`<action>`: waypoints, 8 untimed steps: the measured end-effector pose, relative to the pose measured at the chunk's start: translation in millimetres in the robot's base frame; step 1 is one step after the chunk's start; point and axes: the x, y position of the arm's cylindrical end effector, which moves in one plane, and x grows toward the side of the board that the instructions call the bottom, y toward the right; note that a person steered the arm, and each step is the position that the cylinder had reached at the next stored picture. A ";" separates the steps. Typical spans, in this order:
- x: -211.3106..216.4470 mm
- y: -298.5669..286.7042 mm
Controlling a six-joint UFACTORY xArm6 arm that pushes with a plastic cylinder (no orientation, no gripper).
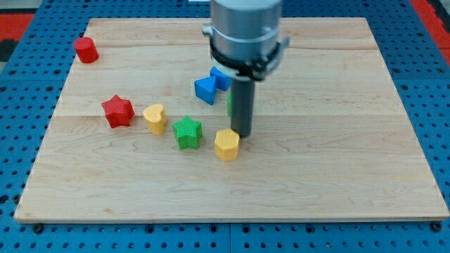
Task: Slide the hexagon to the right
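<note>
The yellow hexagon (226,144) lies on the wooden board (337,140) just below the middle. My tip (241,134) sits right beside the hexagon's upper right edge, touching or nearly touching it. A green block (230,103) is mostly hidden behind the rod, so its shape cannot be made out.
A green star (188,132) lies just left of the hexagon. A yellow heart (155,118) and a red star (117,111) lie further left. Two blue blocks (206,89) (220,76) sit above, partly behind the arm. A red cylinder (86,50) sits at the top left.
</note>
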 end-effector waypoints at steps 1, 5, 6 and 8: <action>-8.6 -10.9; 40.0 39.1; 48.6 81.0; 64.7 60.7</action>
